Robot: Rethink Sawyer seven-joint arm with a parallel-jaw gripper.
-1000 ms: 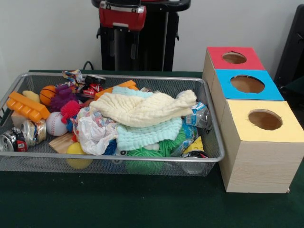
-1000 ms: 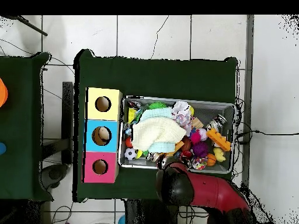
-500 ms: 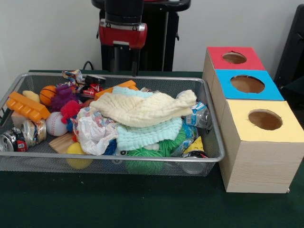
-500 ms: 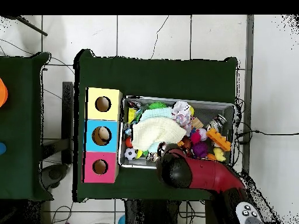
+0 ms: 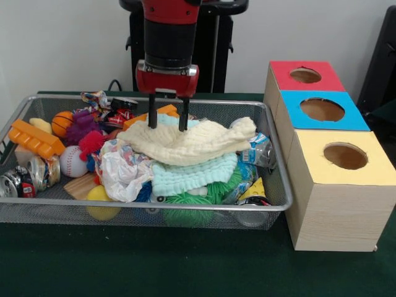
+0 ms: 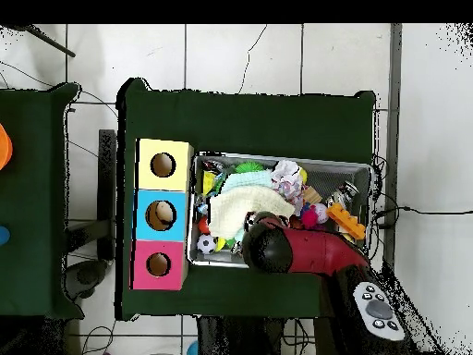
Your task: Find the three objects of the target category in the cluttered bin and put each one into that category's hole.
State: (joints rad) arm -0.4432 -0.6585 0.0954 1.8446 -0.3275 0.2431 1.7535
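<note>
An orange block (image 5: 36, 138) and a baseball (image 5: 73, 161) are seen at the left end of the wire bin (image 5: 272, 162), which is set on the green surface (image 5: 185, 266). Over the cream cloth (image 5: 189, 141) heaped in the middle, the claw (image 5: 167, 122) is held with its two fingers spread apart, their tips at the cloth's far edge, nothing gripped. Just beside the bin's right end, the three-hole box (image 5: 334, 185) is placed, topped red, blue and yellow.

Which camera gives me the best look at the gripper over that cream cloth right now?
The front view: the gripper shows both fingers spread apart, tips just above the cream cloth in the wire bin. In the overhead view the arm covers the gripper entirely, leaving only part of the cloth visible.
</note>
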